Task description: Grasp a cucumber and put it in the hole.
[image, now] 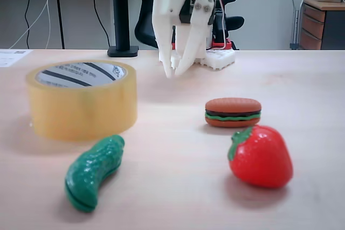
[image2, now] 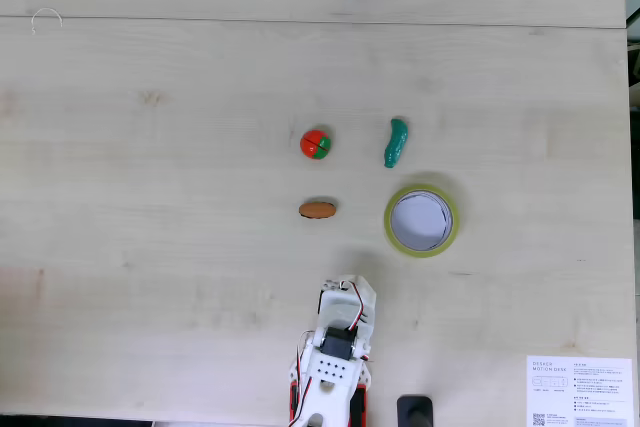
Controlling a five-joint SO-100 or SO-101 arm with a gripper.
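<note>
Surface: pale wood-grain table (image: pixel 302 79), with an office chair, a dark post and a set of drawers behind it in the low fixed view.
Tape roll: wide translucent yellowish roll (image: pixel 81 106) standing flat on the table, at left in the low fixed view and at right (image2: pixel 421 220) in the top-down fixed view.
Hole: round central opening (image2: pixel 420 219); the table shows through it from above and nothing lies inside. From the low view its white core with black stripes (image: pixel 81 75) is visible.
Cucumber: dark green, bumpy and curved (image: pixel 93 172), lying on the table just in front of the roll, apart from it; from above it sits (image2: pixel 395 143) just beyond the roll's rim.
Strawberry: red with green leaves (image: pixel 261 156), (image2: pixel 316 143), well to the side of the cucumber.
Hamburger: small toy (image: pixel 233 112), (image2: pixel 317 210), between strawberry and arm.
Gripper: white, two fingers (image: pixel 173 71) pointing down with tips nearly together and nothing between them, hanging above the table behind the toys; from above (image2: pixel 349 289).
Paper: printed sheet (image2: pixel 580 390) at the table corner.
</note>
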